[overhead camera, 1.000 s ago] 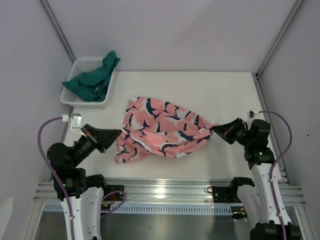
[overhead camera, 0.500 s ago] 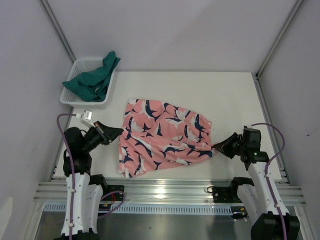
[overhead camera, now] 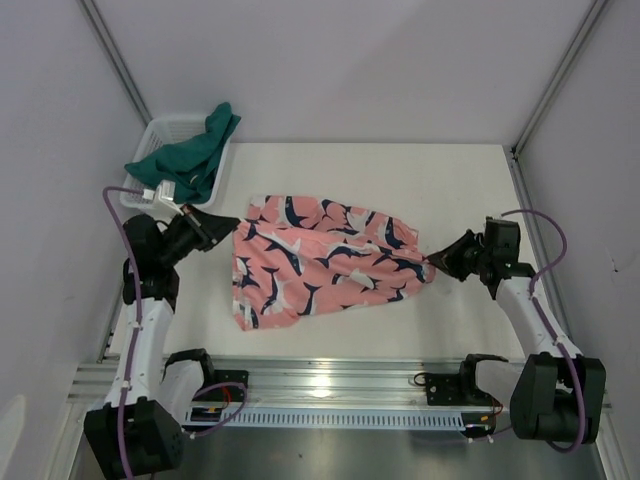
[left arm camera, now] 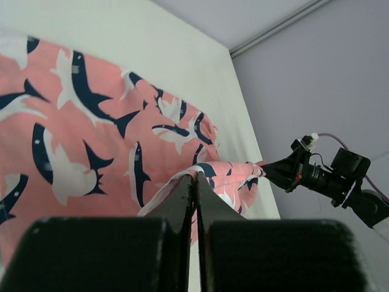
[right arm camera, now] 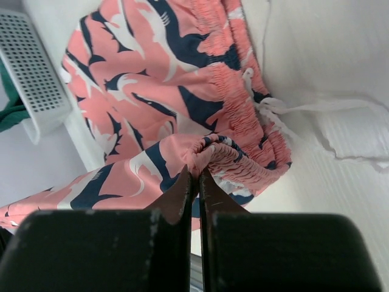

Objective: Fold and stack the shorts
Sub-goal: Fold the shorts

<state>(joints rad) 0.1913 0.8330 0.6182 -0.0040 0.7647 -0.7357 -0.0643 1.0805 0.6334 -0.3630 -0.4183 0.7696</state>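
The salmon-pink shark-print shorts (overhead camera: pixel 320 260) are stretched across the middle of the table between my two grippers. My left gripper (overhead camera: pixel 232 222) is shut on their left edge; in the left wrist view (left arm camera: pixel 196 175) its tips pinch a fold of the fabric (left arm camera: pixel 91 121). My right gripper (overhead camera: pixel 432 261) is shut on the gathered waistband at the right end; in the right wrist view (right arm camera: pixel 198 170) the elastic band (right arm camera: pixel 243 121) bunches at the tips. The dark teal green shorts (overhead camera: pixel 190 155) lie heaped in the white mesh basket (overhead camera: pixel 140 196) at the far left.
The basket's wall also shows in the right wrist view (right arm camera: pixel 33 73). A metal rail (overhead camera: pixel 320 380) runs along the table's near edge. Grey walls close in the left, right and back sides.
Both grippers have carried the pink shorts away from the near edge toward the back. The left gripper moved toward the basket and the cloth is now pulled flatter between them.
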